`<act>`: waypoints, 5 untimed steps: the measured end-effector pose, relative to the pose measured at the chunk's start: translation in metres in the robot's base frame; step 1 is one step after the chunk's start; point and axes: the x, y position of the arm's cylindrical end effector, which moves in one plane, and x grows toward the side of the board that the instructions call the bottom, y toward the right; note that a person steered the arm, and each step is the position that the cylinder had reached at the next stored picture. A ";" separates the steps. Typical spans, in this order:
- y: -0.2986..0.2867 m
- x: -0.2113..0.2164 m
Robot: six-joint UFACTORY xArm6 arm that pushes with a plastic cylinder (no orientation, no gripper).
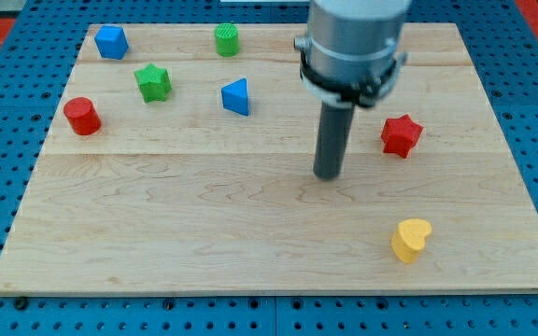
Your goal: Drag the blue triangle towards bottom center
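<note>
Blue triangle (236,97): upper middle of the board (157,233), left of centre.
Pointing: apex towards the frame's upper right; long axis not clear.
Look: solid blue wedge, lit top face.
My tip (327,175): no pincer, a bare rod; well right and below the triangle, apart.

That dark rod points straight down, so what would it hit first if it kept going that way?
Only the wooden board. My tip already looks to be at its surface, on bare wood, right of the blue triangle and left of the red star.
</note>
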 end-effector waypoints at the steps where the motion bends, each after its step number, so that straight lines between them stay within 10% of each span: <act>1: 0.007 -0.075; 5: -0.125 -0.114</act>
